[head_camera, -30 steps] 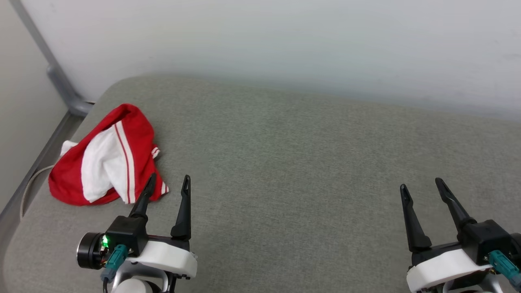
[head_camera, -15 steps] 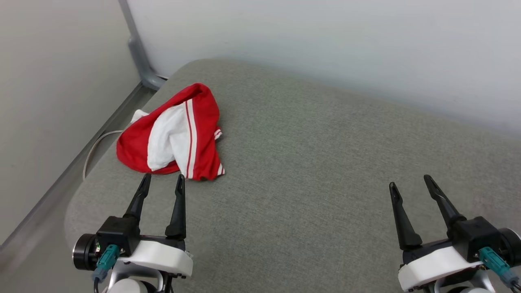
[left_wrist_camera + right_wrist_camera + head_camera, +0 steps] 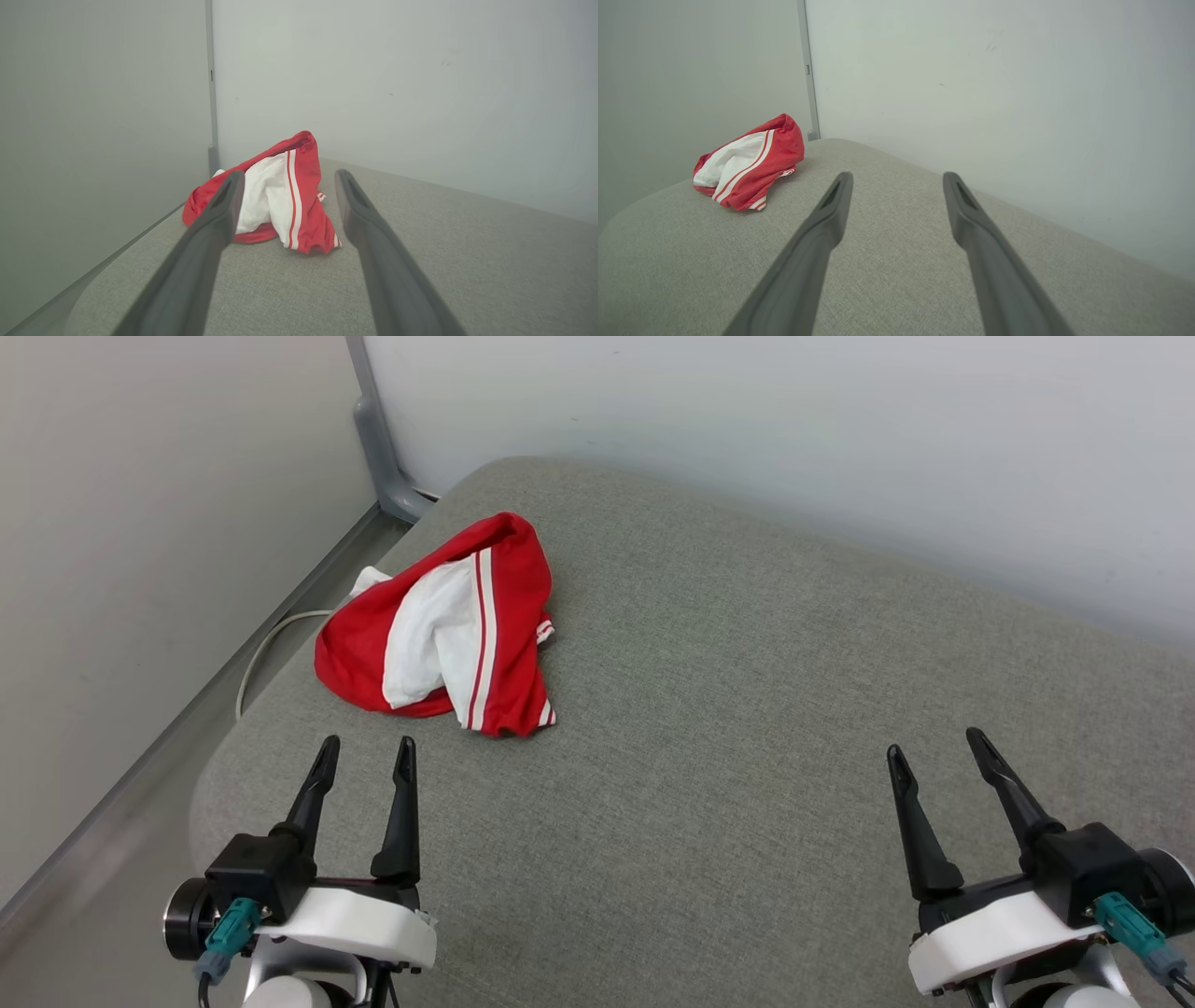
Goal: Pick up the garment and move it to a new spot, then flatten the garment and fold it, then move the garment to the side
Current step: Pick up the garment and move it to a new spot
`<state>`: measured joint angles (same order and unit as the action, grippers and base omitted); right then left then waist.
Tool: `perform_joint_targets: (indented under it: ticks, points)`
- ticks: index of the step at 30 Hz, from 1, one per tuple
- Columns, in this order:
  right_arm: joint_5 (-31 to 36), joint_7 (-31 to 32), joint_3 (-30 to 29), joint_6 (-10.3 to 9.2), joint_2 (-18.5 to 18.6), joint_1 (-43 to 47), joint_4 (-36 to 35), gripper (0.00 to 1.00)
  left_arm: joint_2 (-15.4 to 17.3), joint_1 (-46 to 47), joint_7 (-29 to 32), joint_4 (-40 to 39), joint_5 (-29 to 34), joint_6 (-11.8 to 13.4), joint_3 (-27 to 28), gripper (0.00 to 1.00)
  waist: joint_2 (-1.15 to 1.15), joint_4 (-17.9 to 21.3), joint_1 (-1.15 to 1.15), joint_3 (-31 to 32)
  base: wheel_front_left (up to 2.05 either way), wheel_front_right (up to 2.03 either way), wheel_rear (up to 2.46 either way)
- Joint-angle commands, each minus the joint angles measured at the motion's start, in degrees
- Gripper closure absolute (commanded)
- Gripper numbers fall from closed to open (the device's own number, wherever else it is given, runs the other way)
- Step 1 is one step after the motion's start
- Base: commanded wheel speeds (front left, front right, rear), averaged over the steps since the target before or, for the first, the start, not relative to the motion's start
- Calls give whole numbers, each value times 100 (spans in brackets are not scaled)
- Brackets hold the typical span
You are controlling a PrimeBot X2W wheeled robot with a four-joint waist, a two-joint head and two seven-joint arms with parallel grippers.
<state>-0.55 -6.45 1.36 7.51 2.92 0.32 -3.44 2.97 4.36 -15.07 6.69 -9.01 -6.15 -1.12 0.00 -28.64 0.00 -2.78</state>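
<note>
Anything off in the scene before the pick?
The garment lies bunched in a heap near the grey cushion's far left corner, close to the edge. A pale cable loops just off that edge. Left gripper and right gripper are open, empty, clear of it.

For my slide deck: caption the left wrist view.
Open left pincer aimed at a crumpled red-and-white shirt on a grey cushion.

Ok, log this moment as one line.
garment: crumpled, far-left on cushion | left gripper: open, short of it | right gripper: open, empty | stage: pre-pick
</note>
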Motion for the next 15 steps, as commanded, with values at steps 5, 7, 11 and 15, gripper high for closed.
perform_joint_targets:
  ticks: [5, 7, 11, 15]
  points:
    - [-32, 38, -1, -4, -6, -133, -16, 0, -13, 212, -15, 98, -215, -31, 89, 0, 0, 80, 0, -131, 0, 0, 0]
    - [-32, 47, -2, -4, -6, -179, -33, 0, -13, 331, -15, 195, -281, -39, 118, 0, 0, 136, 0, -214, 0, 0, 0]
    - [21, 76, 5, -4, -6, -298, -71, 0, 44, 780, -15, 611, -331, -83, 204, 0, 0, 321, 0, -442, 0, 0, 0]
    - [70, 111, 29, -4, -6, -478, -111, 0, 314, 1431, 6, 1281, -602, -117, 281, 0, 0, 593, 0, -749, 0, 0, 0]
